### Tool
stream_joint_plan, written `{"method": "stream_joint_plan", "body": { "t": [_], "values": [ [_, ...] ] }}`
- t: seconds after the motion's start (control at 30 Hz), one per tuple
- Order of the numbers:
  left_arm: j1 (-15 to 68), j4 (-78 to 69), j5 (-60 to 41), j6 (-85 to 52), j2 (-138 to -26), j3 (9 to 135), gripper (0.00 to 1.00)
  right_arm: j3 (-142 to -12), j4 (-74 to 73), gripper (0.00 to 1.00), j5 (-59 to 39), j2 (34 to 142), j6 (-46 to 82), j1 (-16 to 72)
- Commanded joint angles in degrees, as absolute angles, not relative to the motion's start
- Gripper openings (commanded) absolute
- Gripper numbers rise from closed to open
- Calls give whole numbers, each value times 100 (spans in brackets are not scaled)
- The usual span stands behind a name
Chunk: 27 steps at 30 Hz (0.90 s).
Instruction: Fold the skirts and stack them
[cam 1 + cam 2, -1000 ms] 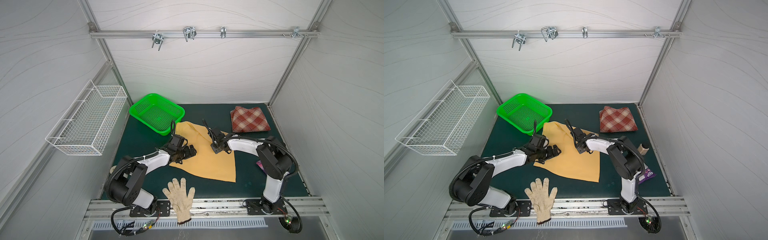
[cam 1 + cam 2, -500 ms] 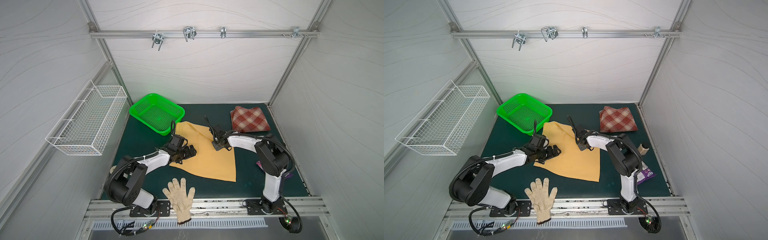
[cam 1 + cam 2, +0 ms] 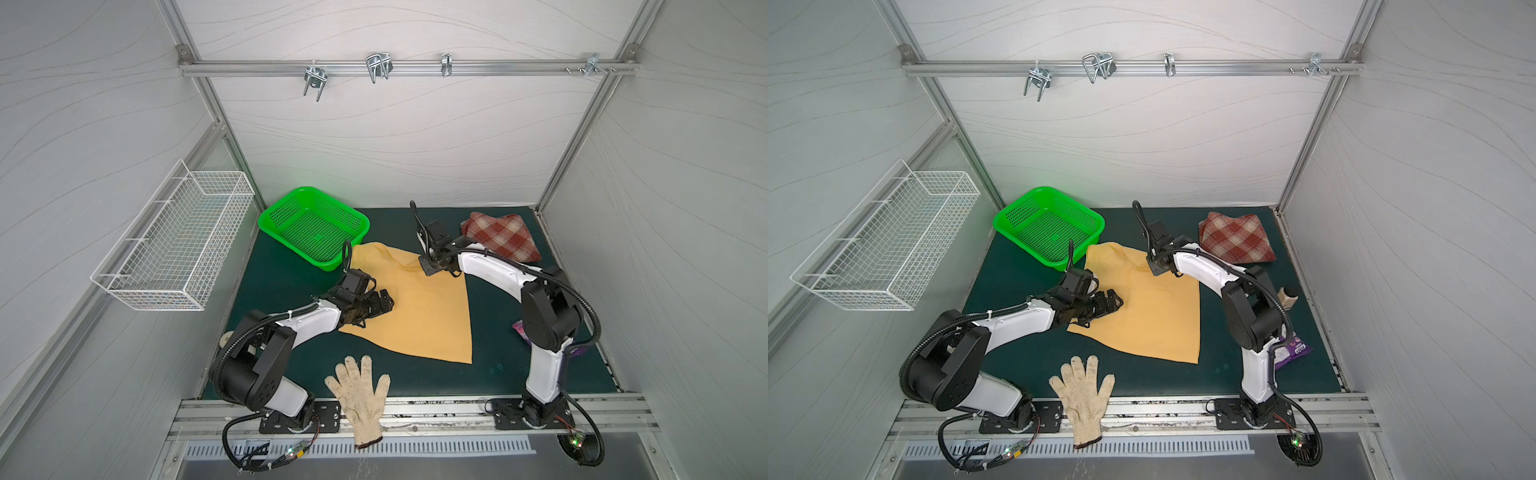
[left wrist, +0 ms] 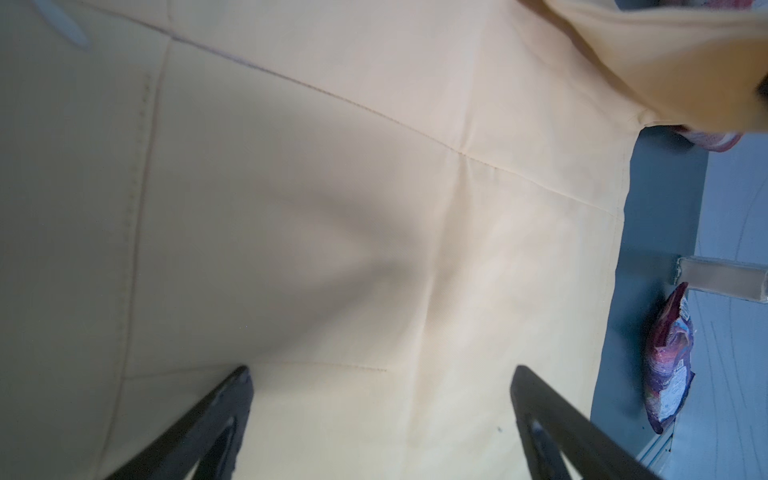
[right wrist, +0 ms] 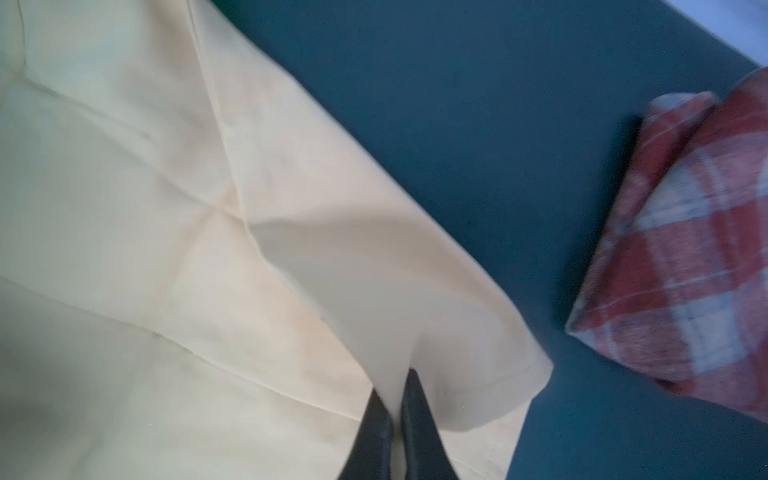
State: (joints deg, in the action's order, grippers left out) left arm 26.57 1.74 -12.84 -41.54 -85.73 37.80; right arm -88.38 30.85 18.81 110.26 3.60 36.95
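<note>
Right wrist view shows the right gripper [image 5: 395,382] with its two dark fingers pressed together on a raised ridge of the mustard skirt [image 5: 166,208], pinching the cloth near one rounded corner; creases run away from the pinch across the fabric; the plaid skirt [image 5: 685,249] lies folded on the dark green mat [image 5: 457,104], apart from the yellow cloth. Left wrist view shows the left gripper [image 4: 381,370] with its fingers spread wide over the middle of the mustard skirt [image 4: 332,208], nothing between them but flat cloth with stitched seams; whether the tips touch the fabric I cannot tell; the purple packet [image 4: 669,365] lies on the mat beyond the skirt's edge. In both top views the mustard skirt [image 3: 419,316] [image 3: 1154,316] lies spread in the middle of the mat, its far corner just beside the green basket [image 3: 316,232]; the right gripper [image 3: 430,270] is at its far edge and the left gripper [image 3: 384,301] over its left part; the plaid skirt [image 3: 500,239] sits folded in the far right corner; the glove [image 3: 359,390] lies at the near edge of the mat, partly on the metal rail.
</note>
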Motion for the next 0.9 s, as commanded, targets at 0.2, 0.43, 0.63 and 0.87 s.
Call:
{"method": "stream_joint_plan", "body": {
  "t": [0.2, 0.43, 0.63, 0.87],
  "values": [
    [2635, 251, -1301, -4083, -9052, 3459, 97, -9928, 3819, 10, 1903, 12021, 452, 3081],
    [2636, 220, -1310, -4069, -9112, 3420, 97, -10302, 3915, 10, 1688, 12452, 719, 2560],
    [2635, 262, -1302, -4048, -9095, 3428, 97, -10423, 3739, 13, 1539, 12609, 795, 2271],
    [2636, 522, -1212, -4008, -8900, 3497, 97, -10565, 3402, 66, 1369, 12547, 775, 2204]
  ]
}}
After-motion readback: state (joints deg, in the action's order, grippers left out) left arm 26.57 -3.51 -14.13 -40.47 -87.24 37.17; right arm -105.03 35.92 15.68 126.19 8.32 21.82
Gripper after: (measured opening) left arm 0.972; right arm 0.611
